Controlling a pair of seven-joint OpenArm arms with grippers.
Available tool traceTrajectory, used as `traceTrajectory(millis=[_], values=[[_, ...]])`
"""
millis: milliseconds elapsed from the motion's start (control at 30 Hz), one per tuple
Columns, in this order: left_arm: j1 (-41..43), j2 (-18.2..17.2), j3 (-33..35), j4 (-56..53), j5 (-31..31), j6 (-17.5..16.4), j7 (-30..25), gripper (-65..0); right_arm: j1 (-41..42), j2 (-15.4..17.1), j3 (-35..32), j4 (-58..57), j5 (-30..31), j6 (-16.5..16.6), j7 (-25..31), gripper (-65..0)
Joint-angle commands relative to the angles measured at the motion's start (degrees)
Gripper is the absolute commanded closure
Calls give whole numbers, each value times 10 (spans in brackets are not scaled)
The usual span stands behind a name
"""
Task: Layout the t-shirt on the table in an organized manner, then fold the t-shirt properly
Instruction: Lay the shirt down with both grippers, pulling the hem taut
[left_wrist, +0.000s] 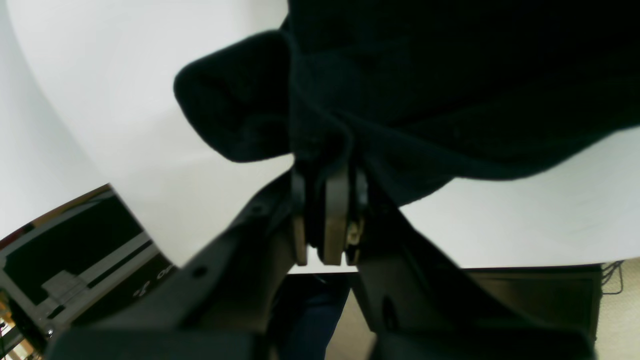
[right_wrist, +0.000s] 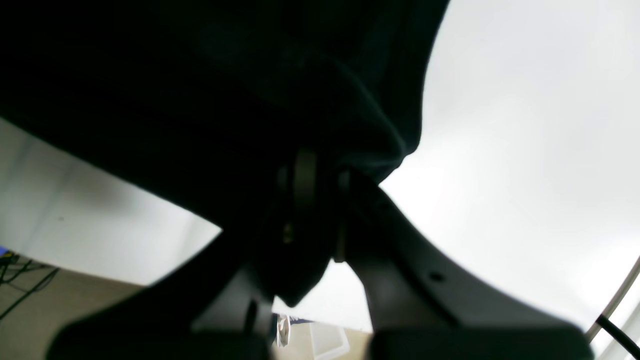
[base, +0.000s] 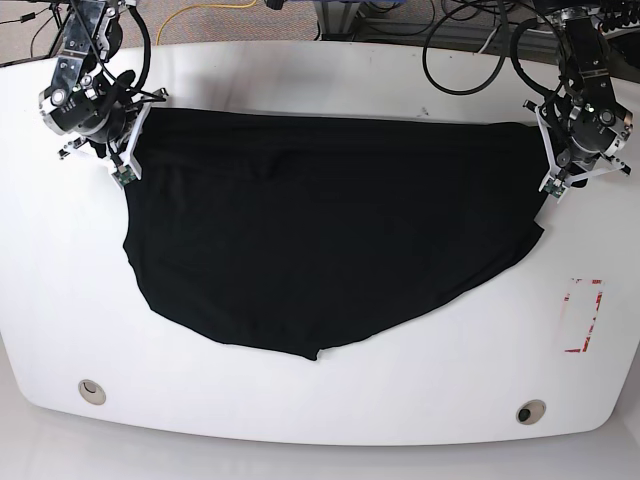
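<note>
The black t-shirt (base: 320, 230) is spread wide across the far half of the white table (base: 320, 420). Its upper edge runs straight between my two grippers and its lower edge curves toward the front. My right gripper (base: 138, 125) is at the far left, shut on the shirt's left corner. In the right wrist view its fingers (right_wrist: 305, 175) pinch bunched black cloth (right_wrist: 200, 100). My left gripper (base: 536, 128) is at the far right, shut on the other corner. The left wrist view shows its pads (left_wrist: 335, 200) clamped on a fold of the t-shirt (left_wrist: 450, 75).
A red tape rectangle (base: 583, 315) marks the table at the right. Two round grommet holes (base: 92, 391) (base: 530, 411) sit near the front edge. Cables (base: 460, 60) lie along the far edge behind the shirt. White tabletop (left_wrist: 125, 100) (right_wrist: 525, 150) shows below both wrists.
</note>
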Motion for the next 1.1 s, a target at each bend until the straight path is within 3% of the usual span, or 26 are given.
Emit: traceTrajectory(millis=[0, 900, 1067], values=[[4, -10, -7, 8, 24, 1, 10, 0, -1, 11, 7, 10, -22, -3, -6, -5], [49, -10, -7, 7, 27, 1, 10, 0, -25, 0, 7, 8, -26, -3, -5, -3], [58, -10, -7, 7, 27, 1, 10, -108, -26, -1, 4, 8, -26, -3, -5, -5]])
